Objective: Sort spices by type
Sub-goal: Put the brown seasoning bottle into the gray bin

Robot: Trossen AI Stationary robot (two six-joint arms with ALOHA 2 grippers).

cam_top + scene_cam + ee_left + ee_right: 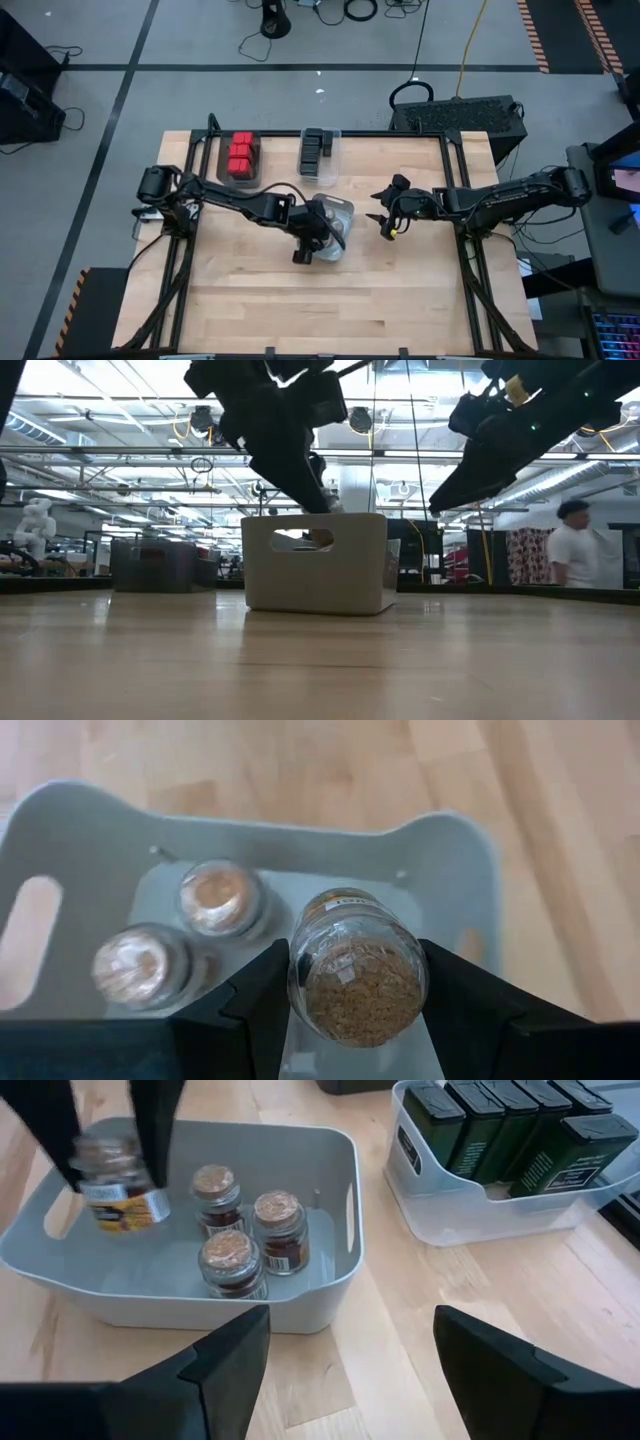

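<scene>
Sorting nearly complete. Red boxes (240,156) and black boxes (500,1125) binned at 12 o'clock. Three cork-topped jars (245,1230) sit in grey bin (330,1295). Left gripper (355,1005) clamps fourth jar (355,965) above it, unreleased. Right gripper (350,1355) gapes empty, 3 o'clock.

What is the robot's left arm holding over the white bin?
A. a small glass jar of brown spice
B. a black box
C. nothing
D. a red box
A: the left gripper has its fingers clamped on a small round glass jar of brownish spice, above the white plastic bin that already holds cork-topped jars.
</scene>
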